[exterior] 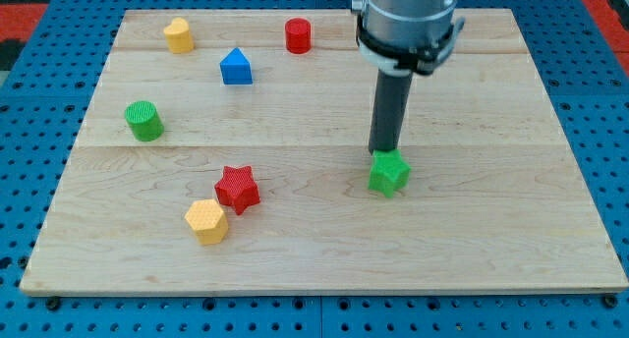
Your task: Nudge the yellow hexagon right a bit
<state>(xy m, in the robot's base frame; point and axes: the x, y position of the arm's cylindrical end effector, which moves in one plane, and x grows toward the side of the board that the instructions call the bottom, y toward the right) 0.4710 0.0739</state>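
Observation:
The yellow hexagon (206, 221) lies at the view's lower left, touching or nearly touching the red star (237, 188) just up and to its right. My tip (381, 151) is at the view's centre right, at the top edge of a green block (389, 173). It is far to the right of the yellow hexagon.
A second yellow block (178, 34) sits at the top left, a red cylinder (298, 35) at the top centre, a blue block with a pointed top (236, 68) between them, and a green cylinder (144, 120) at the left. The wooden board (511, 240) lies on a blue perforated table.

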